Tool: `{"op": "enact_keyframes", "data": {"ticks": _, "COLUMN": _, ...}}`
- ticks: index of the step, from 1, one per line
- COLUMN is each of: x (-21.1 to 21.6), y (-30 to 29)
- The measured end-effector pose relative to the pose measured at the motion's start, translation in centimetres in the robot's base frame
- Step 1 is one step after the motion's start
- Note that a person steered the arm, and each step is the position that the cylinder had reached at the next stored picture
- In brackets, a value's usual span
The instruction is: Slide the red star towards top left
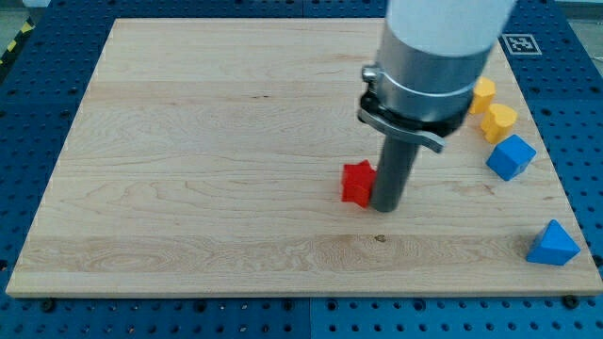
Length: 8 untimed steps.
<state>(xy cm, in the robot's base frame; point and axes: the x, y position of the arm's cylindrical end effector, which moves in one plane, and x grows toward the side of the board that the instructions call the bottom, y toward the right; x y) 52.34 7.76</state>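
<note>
The red star (357, 183) lies on the wooden board (207, 160), right of the board's middle and a little below it. My tip (386, 208) stands right against the star's right side, at its lower right, and looks to be touching it. The rod and the arm's grey and white body rise above it and hide the board behind them.
Two yellow blocks (482, 95) (498, 122) lie near the board's right edge, one below the other. A blue cube-like block (511, 156) lies just below them. A blue triangular block (552, 245) lies at the lower right corner. Blue pegboard surrounds the board.
</note>
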Motion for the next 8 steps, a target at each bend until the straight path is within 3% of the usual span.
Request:
{"op": "enact_keyframes", "data": {"ticks": 4, "x": -8.4, "y": -17.9}}
{"op": "enact_keyframes", "data": {"ticks": 5, "x": -8.1, "y": -18.0}}
{"op": "enact_keyframes", "data": {"ticks": 6, "x": -3.9, "y": -18.1}}
{"op": "enact_keyframes", "data": {"ticks": 8, "x": -5.4, "y": -11.8}}
